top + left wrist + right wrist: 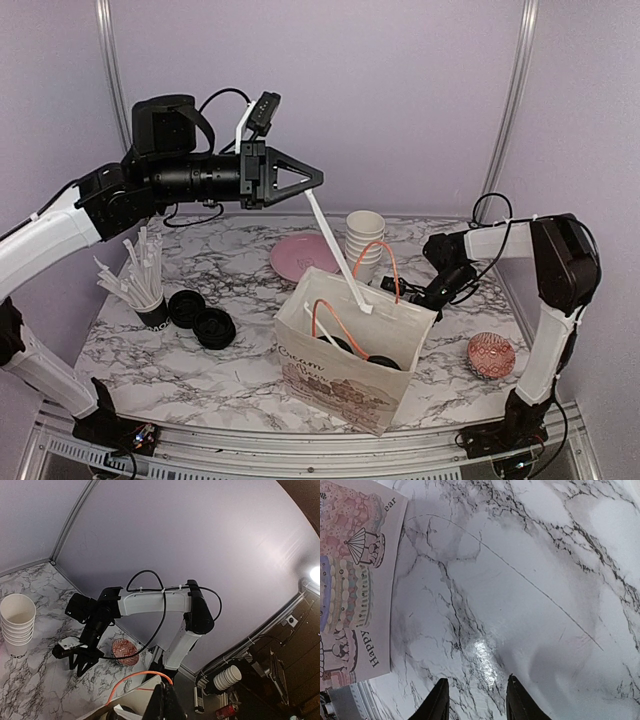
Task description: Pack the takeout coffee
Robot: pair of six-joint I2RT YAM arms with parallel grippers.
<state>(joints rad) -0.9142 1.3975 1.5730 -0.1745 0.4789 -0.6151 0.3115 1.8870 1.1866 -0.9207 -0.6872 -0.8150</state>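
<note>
Shows two takeout coffees (385, 362) standing inside the white paper bag (345, 385), black lids up, near centre of the marble table (180, 370). High above, left gripper (318, 178) pinched tight on a white-wrapped straw (335, 245) slanting down into the bag. Just right of the bag, right gripper (477, 681) partly parted, holding nothing.

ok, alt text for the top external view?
The left gripper, raised and shut, holds a white-wrapped straw slanting down to the open white paper bag, where two black-lidded cups sit. The right gripper is open beside the bag; loose black lids, a cup of straws, stacked cups and a pink plate sit on the marble table.
</note>
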